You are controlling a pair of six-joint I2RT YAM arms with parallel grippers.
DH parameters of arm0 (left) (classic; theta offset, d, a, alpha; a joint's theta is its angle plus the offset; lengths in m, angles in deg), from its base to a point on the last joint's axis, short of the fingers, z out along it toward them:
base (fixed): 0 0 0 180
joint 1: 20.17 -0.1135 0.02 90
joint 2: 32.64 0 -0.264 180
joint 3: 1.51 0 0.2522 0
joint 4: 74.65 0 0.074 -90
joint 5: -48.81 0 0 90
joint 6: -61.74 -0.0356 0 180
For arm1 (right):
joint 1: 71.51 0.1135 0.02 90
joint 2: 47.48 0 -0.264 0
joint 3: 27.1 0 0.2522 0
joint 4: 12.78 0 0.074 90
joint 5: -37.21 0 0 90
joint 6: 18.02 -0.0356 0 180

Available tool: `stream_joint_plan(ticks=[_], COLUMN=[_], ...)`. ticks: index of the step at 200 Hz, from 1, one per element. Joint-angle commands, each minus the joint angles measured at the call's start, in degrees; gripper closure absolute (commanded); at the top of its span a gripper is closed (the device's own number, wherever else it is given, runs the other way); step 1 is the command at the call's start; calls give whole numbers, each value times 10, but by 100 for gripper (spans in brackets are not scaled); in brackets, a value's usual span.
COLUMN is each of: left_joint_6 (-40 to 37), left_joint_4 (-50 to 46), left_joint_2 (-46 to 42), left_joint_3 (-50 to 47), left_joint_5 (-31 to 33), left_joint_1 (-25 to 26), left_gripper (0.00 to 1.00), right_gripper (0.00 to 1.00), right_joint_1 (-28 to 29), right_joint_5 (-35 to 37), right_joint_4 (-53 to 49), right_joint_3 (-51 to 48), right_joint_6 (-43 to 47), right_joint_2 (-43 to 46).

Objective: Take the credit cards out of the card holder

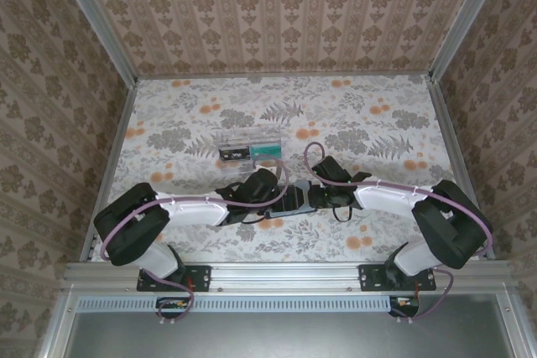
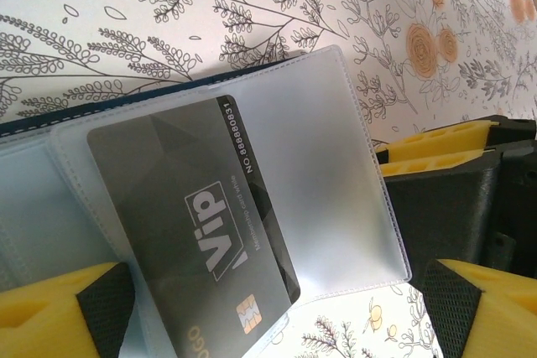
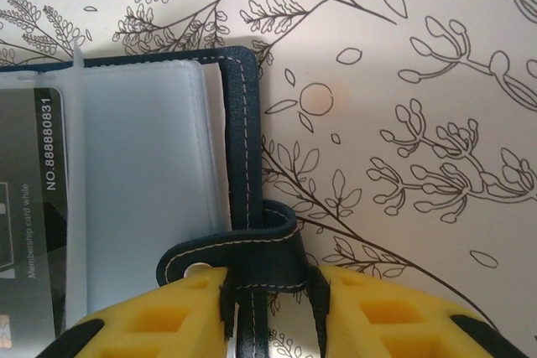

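left fingers (image 2: 50, 312) apart around VIP card (image 2: 197, 232): likely thin, stiff, slick, poking from clear sleeve (image 2: 336, 190) toward 6 o'clock; pinch that free end. right fingers (image 3: 394, 316) part open at card holder (image 3: 243, 123) tab (image 3: 252, 249).

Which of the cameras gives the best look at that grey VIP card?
The left wrist view: the grey VIP card lies face up, lettering, number and chip readable, against a clear sleeve. The right wrist view catches its numbered edge. From above, it is too small to tell.
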Motion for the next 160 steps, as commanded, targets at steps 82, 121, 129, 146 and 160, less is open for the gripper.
stream_joint_plan(ticks=[82, 121, 129, 146, 160], left_joint_6=[-24, -29, -32, -37, -38], left_joint_4=[-76, -80, -82, -86, -86], left_joint_2=[-80, -61, -52, -33, -20], left_joint_3=[-32, -27, -24, -17, -13], left_joint_5=[35, 38, 38, 36, 34], left_joint_1=[-22, -30, -31, -33, -35], left_gripper=[17, 81, 88, 90, 91], right_gripper=[64, 70, 72, 73, 74], right_joint_1=[-32, -28, -27, -26, -26], right_joint_5=[-54, -172, -190, -224, -237], right_joint_4=[-2, 70, 87, 116, 126], right_joint_3=[-9, 11, 14, 18, 23], right_joint_6=[12, -9, -17, -30, -37], right_joint_2=[147, 76, 62, 23, -5])
